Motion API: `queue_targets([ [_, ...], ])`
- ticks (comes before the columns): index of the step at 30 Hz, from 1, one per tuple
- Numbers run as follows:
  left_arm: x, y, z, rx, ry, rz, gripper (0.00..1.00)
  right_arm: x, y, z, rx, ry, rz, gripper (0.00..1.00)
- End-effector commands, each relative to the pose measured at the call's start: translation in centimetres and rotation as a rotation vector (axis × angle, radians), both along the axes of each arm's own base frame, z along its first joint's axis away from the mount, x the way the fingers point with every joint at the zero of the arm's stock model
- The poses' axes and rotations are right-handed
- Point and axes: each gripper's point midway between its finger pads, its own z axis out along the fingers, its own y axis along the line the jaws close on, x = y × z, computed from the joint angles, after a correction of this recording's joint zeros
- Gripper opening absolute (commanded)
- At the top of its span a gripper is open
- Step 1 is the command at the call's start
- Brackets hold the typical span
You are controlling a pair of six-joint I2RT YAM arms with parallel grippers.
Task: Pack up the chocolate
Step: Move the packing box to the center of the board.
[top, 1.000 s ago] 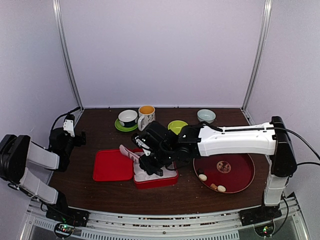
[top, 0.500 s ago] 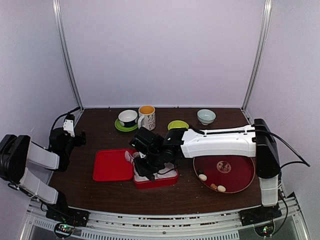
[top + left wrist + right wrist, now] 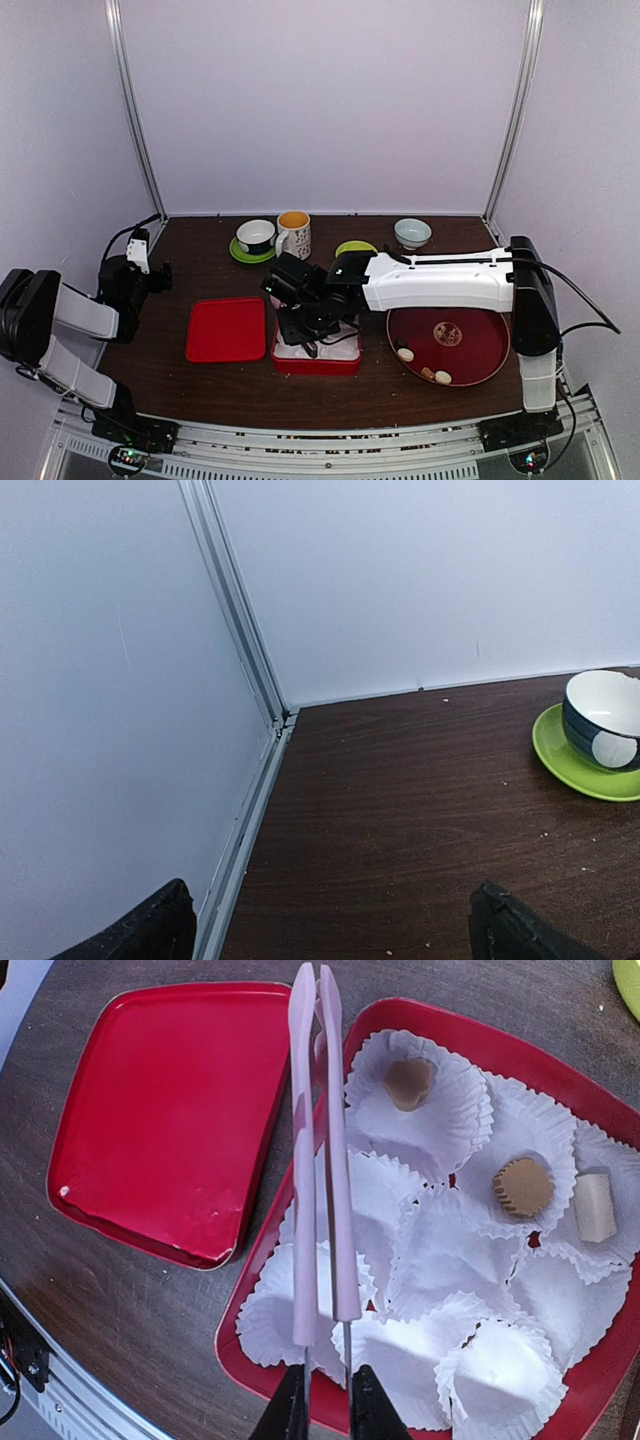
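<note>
Tiny, light, firm but easily scuffed and apt to roll: best nipped gently across the sides of each chocolate (image 3: 523, 1186) with the tongs (image 3: 318, 1160). Three seated in paper cups (image 3: 420, 1250) in the box (image 3: 480, 1030); apparently three more loose on the plate (image 3: 480, 352). Stretched leftward across the table (image 3: 200, 262), right gripper (image 3: 326, 1410) above the box, clamped on the tongs, blades pressed together, empty. Off at the left edge, left gripper (image 3: 330, 935) wide open, holding nothing.

Right arm (image 3: 450, 283) — white shells, black joints, thin black cable along the top; left arm (image 3: 75, 318) white and black too; right gripper (image 3: 328, 1405) black-fingered.
</note>
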Motion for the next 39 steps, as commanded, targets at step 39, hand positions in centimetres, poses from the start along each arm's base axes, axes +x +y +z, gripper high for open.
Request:
queue_targets([
  [39,0.4,0.3,1.6,-0.005,-0.064,0.003,0.98,-0.1,-22.6,5.6,-0.510,-0.229,-0.093,0.07],
])
